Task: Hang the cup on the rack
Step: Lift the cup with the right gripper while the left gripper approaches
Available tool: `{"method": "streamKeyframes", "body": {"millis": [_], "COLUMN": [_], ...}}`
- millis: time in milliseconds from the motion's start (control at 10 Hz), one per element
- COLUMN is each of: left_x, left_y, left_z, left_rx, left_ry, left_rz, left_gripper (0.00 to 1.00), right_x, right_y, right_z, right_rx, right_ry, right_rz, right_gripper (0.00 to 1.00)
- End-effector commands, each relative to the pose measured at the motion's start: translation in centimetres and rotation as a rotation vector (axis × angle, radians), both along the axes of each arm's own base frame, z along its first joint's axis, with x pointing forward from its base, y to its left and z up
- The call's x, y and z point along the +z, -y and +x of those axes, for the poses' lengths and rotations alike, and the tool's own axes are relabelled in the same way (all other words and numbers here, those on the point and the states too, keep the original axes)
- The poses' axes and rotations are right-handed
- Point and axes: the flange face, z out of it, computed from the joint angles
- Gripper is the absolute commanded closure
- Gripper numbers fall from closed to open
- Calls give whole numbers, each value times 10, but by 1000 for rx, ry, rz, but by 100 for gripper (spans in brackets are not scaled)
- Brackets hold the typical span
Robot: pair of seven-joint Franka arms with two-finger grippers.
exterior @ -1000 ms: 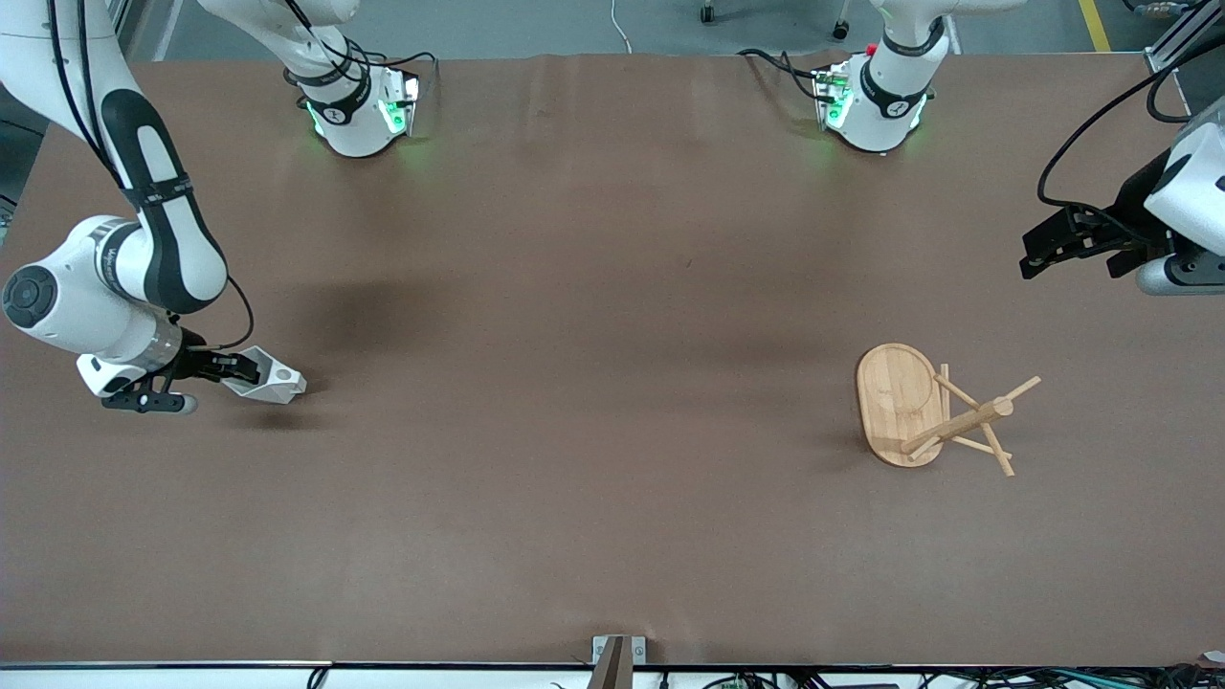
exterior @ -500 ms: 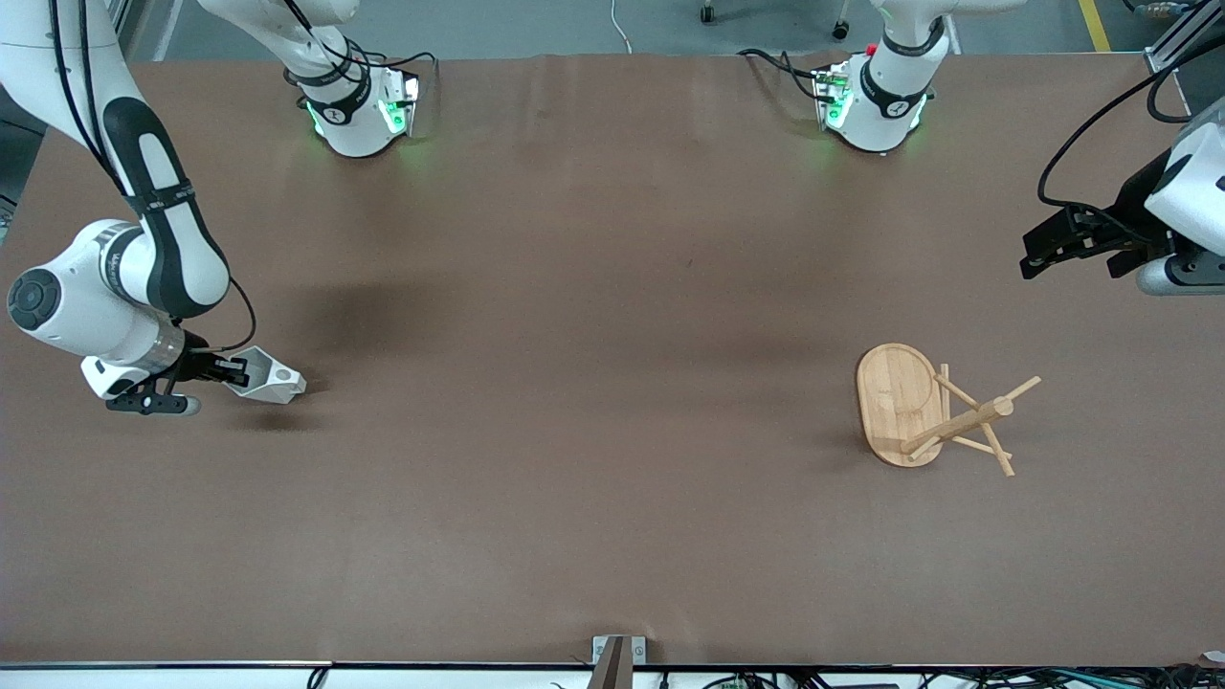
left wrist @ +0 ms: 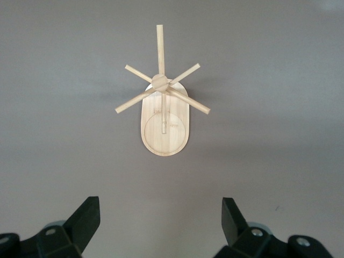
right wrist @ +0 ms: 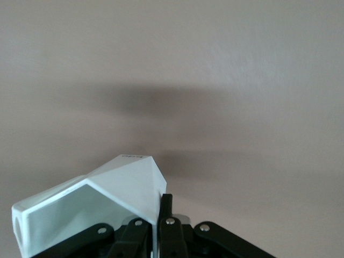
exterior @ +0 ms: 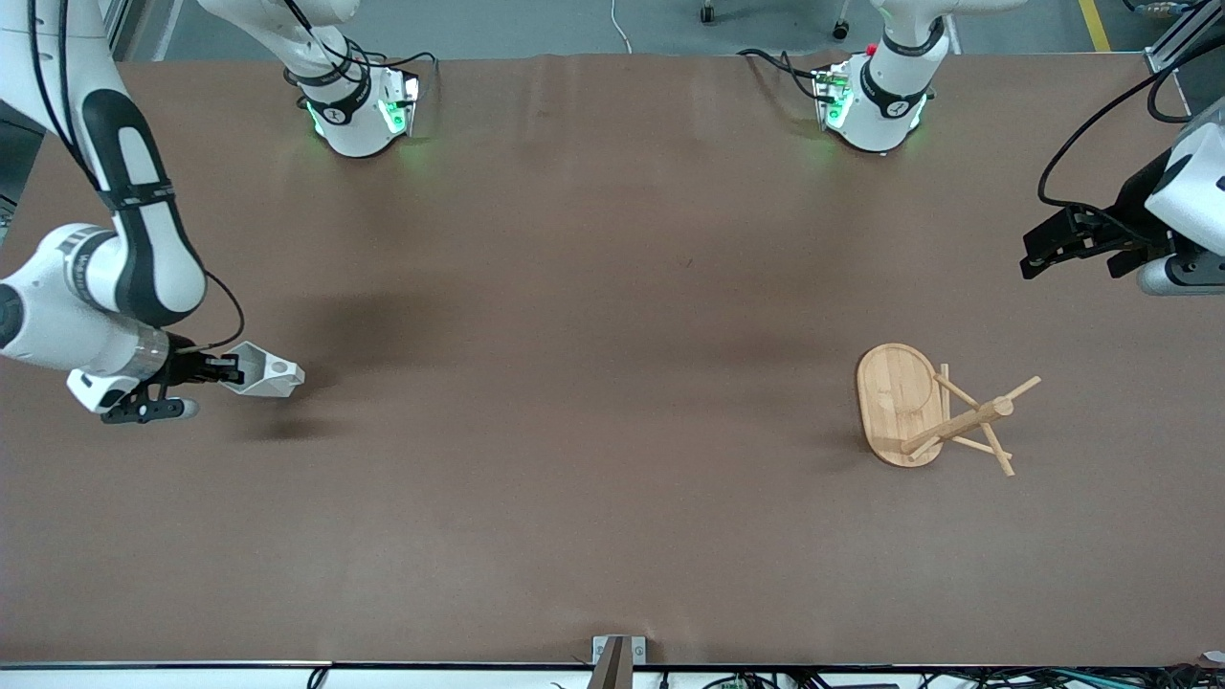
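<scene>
My right gripper is shut on the rim wall of the white faceted cup, near the right arm's end of the table. It holds the cup upright a little above the tabletop, with a shadow beneath. In the right wrist view the cup sits between the closed fingers. The bamboo rack stands upright on its oval base near the left arm's end. My left gripper hangs open and empty, up in the air at that end. The left wrist view shows the rack ahead of the left gripper.
The brown tabletop holds nothing else between cup and rack. Both arm bases stand along the table edge farthest from the front camera. A small metal bracket sits at the nearest edge.
My right gripper has risen slightly with the cup and drifted toward the right arm's end of the table. The left arm and the rack have not moved.
</scene>
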Motion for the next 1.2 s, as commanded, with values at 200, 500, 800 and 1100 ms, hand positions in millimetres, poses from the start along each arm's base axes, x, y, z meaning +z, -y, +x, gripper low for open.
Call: {"method": "streamKeyframes", "body": {"millis": [200, 500, 800, 1100], "left_x": [-18, -18, -21, -20], "left_y": [-2, -4, 6, 29], "left_z": [6, 6, 9, 5], "left_rx": [-14, -9, -54, -346], "left_ry": [-29, -29, -33, -33], "left_rz": [20, 20, 17, 7], "left_gripper": [0, 0, 0, 0], "right_x": [16, 27, 43, 57], "right_y": [-92, -195, -320, -402], "right_z": [0, -8, -23, -45], "right_rx": [-40, -82, -139, -179], "right_ry": [-99, -190, -286, -365], "right_rz": [441, 801, 1045, 1183], "right_gripper": [100, 100, 100, 100]}}
